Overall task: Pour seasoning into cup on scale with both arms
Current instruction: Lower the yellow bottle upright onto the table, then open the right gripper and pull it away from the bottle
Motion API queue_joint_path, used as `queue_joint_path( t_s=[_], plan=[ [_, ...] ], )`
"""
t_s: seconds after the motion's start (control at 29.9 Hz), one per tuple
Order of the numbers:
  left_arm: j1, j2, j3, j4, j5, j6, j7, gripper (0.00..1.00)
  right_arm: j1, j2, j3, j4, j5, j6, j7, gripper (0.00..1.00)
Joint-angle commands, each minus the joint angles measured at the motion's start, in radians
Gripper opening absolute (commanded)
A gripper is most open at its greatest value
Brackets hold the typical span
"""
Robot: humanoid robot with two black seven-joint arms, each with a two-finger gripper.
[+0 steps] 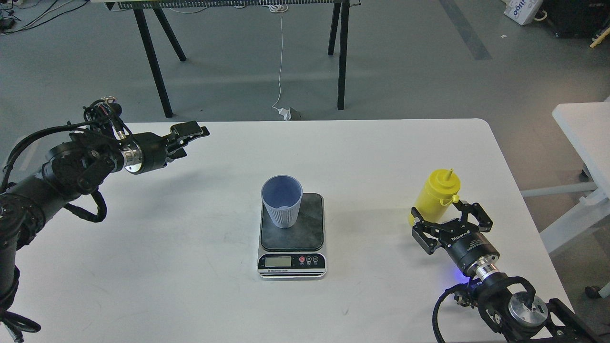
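The light blue ribbed cup (282,200) stands upright on the dark plate of the scale (292,235) in the middle of the white table. The yellow seasoning bottle (435,195) stands upright on the table at the right, nozzle up, its small cap hanging at its side. My right gripper (450,218) is open just in front of the bottle's base, its fingers (422,229) spread wider than the bottle and not gripping it. My left gripper (185,139) is open and empty, held above the table's far left part, well away from the cup.
The white table (190,247) has a rounded far right corner and edges close to the bottle's right. A second white table (584,128) stands at the right. A black-legged bench (157,62) and a white cable (280,57) lie beyond the far edge.
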Motion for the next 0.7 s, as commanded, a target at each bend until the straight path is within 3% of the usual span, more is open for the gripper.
queue_joint_path(
  t_s=[0.0,0.3,0.5,0.67],
  plan=[
    [0.006,0.000,0.000,0.002,0.000,0.000,0.000,1.00,-0.050,-0.023,0.001,0.071,0.000,0.000,0.001,0.99],
    [0.004,-0.003,0.000,0.003,0.000,0.000,0.000,1.00,-0.209,-0.099,0.000,0.284,-0.007,0.000,0.003,0.99],
    [0.001,-0.003,-0.002,0.003,-0.004,0.000,0.000,1.00,-0.335,-0.156,0.003,0.306,-0.016,0.000,0.003,0.99],
    [-0.002,0.005,-0.011,0.003,-0.014,0.000,0.000,1.00,-0.364,-0.276,0.036,0.366,-0.016,0.000,0.003,0.99]
  ],
)
